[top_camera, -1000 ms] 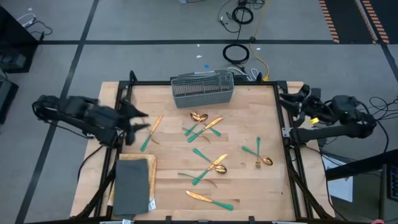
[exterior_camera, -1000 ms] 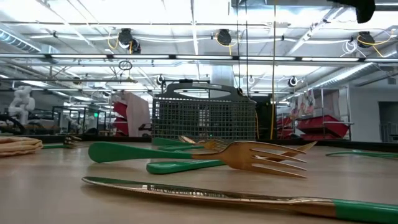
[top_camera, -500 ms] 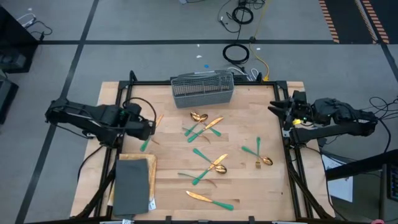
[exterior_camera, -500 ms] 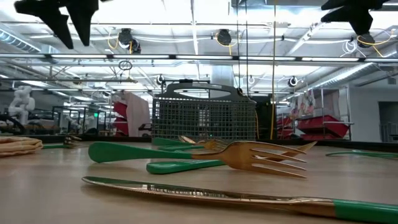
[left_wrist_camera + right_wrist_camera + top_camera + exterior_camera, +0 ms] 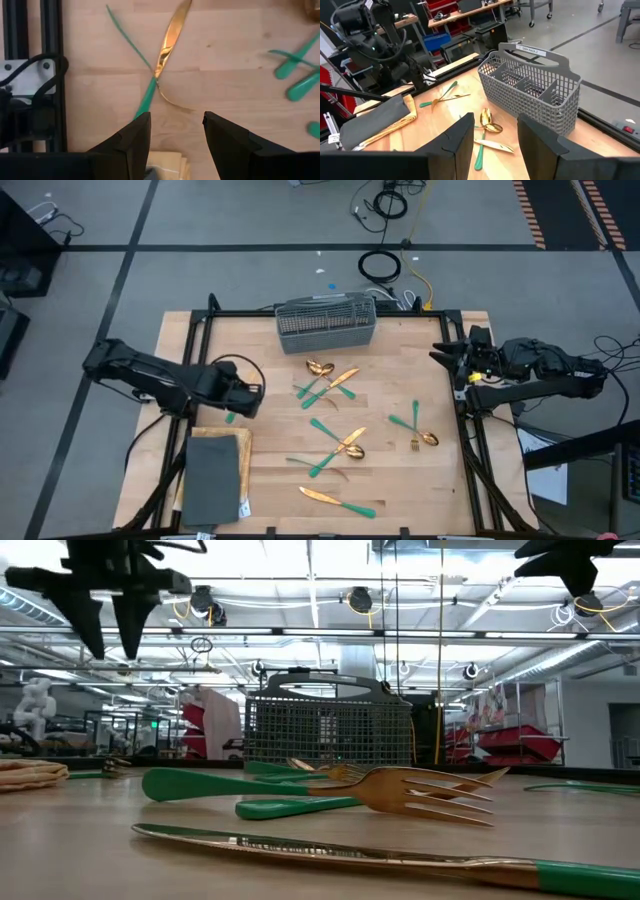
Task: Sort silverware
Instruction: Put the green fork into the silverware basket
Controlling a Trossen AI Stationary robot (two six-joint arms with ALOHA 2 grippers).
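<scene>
Gold-headed, teal-handled silverware lies flat and scattered on the wooden table (image 5: 400, 470). There is a cluster near the middle (image 5: 340, 445), a knife (image 5: 338, 500) by the near edge, and a fork and spoon (image 5: 420, 432) at the right. A knife (image 5: 166, 45) with a thin piece crossing it lies just ahead of my left gripper (image 5: 175, 117). That gripper is open, points down and hovers above the knife's teal handle (image 5: 145, 102); it also shows in the high view (image 5: 245, 392) and the low view (image 5: 108, 640). My right gripper (image 5: 492, 120) is open and waits high at the table's right edge (image 5: 445, 352).
A grey wire mesh basket (image 5: 326, 323) stands at the far edge, middle. A dark grey cloth (image 5: 213, 475) lies on a beige cloth (image 5: 243, 465) at the near left corner, close to my left gripper. A black frame (image 5: 200, 340) rims the table.
My left gripper has moved from the table's left edge toward the right and near side, tipped to point down, and come lower over the knife by the grey cloth. My right gripper has shifted a little in over the right edge, then held still. The silverware has stayed put.
</scene>
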